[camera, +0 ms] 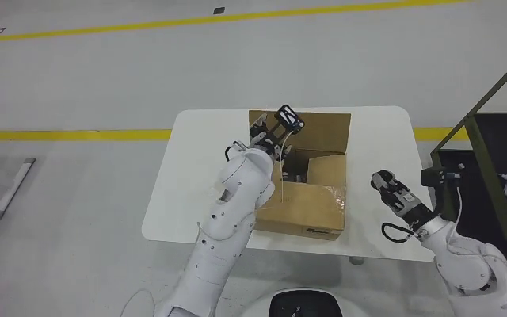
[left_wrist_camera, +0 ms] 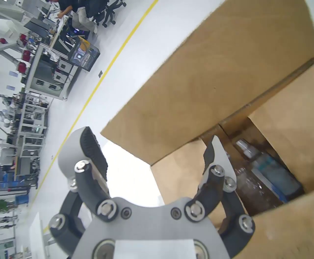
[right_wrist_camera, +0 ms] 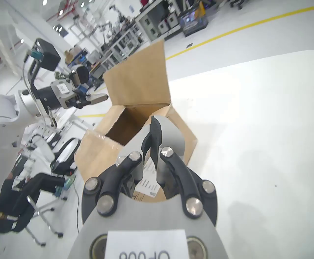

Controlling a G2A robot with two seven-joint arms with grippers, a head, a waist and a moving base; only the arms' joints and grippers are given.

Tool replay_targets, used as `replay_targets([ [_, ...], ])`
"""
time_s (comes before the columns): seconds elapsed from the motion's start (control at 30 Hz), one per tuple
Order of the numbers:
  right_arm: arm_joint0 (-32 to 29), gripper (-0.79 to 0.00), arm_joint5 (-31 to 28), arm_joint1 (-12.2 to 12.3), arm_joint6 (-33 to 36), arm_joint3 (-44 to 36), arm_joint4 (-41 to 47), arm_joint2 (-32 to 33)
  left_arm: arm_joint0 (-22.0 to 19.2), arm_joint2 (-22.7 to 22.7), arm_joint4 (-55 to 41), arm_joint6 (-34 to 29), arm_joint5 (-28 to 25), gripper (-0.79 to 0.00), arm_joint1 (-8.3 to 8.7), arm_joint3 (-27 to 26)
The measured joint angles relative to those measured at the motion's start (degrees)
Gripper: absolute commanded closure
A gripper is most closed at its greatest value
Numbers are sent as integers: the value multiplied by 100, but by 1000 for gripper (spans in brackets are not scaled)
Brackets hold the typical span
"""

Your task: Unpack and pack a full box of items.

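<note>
box (camera: pixel 317 210) on table (camera: pixel 198 182), flaps up; white-capped bottle (left_wrist_camera: pixel 245 147) and blue pack (left_wrist_camera: pixel 277 171) lie inside on the bottom. left gripper (left_wrist_camera: pixel 149 137) at its far-left corner, fingers spread, empty. right gripper (right_wrist_camera: pixel 154 127) pinched together, empty, over table right of box.

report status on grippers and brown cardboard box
Left gripper open, empty, at brown cardboard box mouth. Right gripper shut, empty, over white table. Box open, capped bottle inside. Raised flap beside left gripper.

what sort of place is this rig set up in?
Probably a robotics lab or an industrial test hall: a yellow floor line marks off the open floor, with shelving racks and workbenches loaded with equipment behind.
</note>
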Motion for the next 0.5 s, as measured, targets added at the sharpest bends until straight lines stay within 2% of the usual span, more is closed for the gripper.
replay_targets([
  [0.13, 153, 0, -376, 37, 265, 121, -61, -63, 771, -369, -128, -216, -400, -785, 117, -1087],
  [0.2, 159, 0, -376, 39, 248, 124, -106, -62, 1036, -481, -211, -245, -459, -785, 148, -1452],
  [0.33, 156, 0, -370, 38, 247, 121, -72, -61, 1357, -625, -451, -164, -314, -785, 173, -1836],
  [0.4, 156, -135, -362, 39, 253, 116, -81, -76, 1443, -652, -484, -107, -222, -785, 180, -1900],
  [0.43, 165, -265, -340, 42, 275, 108, -112, -101, 1486, -659, -486, -65, -146, -785, 184, -1918],
  [0.47, 177, -345, -319, 45, 289, 108, -114, -122, 1508, -659, -488, -29, -87, -785, 185, -1927],
  [0.5, 189, -379, -306, 47, 311, 118, -67, -149, 1517, -652, -476, 14, -49, -785, 188, -1933],
])
